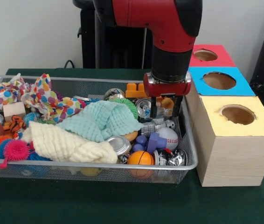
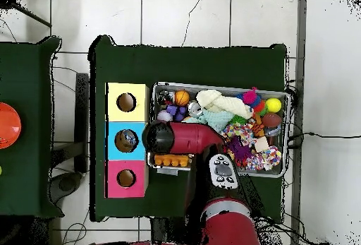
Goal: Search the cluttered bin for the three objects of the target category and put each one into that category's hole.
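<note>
Over the bin's right end: gripper (image 1: 165,110) is hanging straight down from the red and black arm (image 1: 157,21), fingers descending among the clutter near the bin's far right corner.
Hand state: 2 dark fingers are standing fully apart; whether they are pinching anything I cannot tell, though the tips are in view in front of the clutter.
Bin: wire mesh bin (image 1: 190,156) is sitting on the green table, holding cloths, balls, cans and toys.
Category: the target category is not stated, so which 3 objects count cannot be told.
Nearest items: crushed can (image 1: 143,106) is lying just left of the fingers; baseball (image 1: 168,137) is lying just in front of them, nearer the camera; blue toy (image 1: 155,141) and small basketball (image 1: 140,158) are lying nearer still.
Holes: yellow box (image 1: 240,114), blue box (image 1: 219,80) and red box (image 1: 205,55) are standing in a row just right of the bin, each with 1 round hole.
Key relation: judged from here, any lifted item is needing a short carry rightward over the bin wall.
Cloths: mint cloth (image 1: 101,119) and cream cloth (image 1: 64,142) are covering the bin's middle, well left of the gripper.
</note>
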Available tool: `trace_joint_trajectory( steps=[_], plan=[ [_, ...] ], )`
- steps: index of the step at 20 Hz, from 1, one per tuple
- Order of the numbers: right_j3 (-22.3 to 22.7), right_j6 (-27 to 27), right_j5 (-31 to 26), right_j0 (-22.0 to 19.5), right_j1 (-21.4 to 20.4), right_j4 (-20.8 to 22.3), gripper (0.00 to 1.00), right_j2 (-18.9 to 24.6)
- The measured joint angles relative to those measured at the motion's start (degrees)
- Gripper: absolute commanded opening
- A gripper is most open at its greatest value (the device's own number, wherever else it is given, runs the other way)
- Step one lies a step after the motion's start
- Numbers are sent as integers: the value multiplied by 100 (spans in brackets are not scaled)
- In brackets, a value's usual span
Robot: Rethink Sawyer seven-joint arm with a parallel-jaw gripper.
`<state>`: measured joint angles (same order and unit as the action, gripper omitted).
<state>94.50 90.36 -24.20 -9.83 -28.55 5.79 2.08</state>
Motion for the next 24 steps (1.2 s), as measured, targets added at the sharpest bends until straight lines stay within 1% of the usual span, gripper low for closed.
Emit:
trace_joint_trajectory(
  steps=[8,10,19,24],
  plan=[
    [145,0,358,-137,95,0,100,5],
    [246,0,474,-138,98,-1,100,6],
    [443,0,700,-138,89,-2,100,6],
    [501,0,710,-139,80,-2,100,6]
  ],
)
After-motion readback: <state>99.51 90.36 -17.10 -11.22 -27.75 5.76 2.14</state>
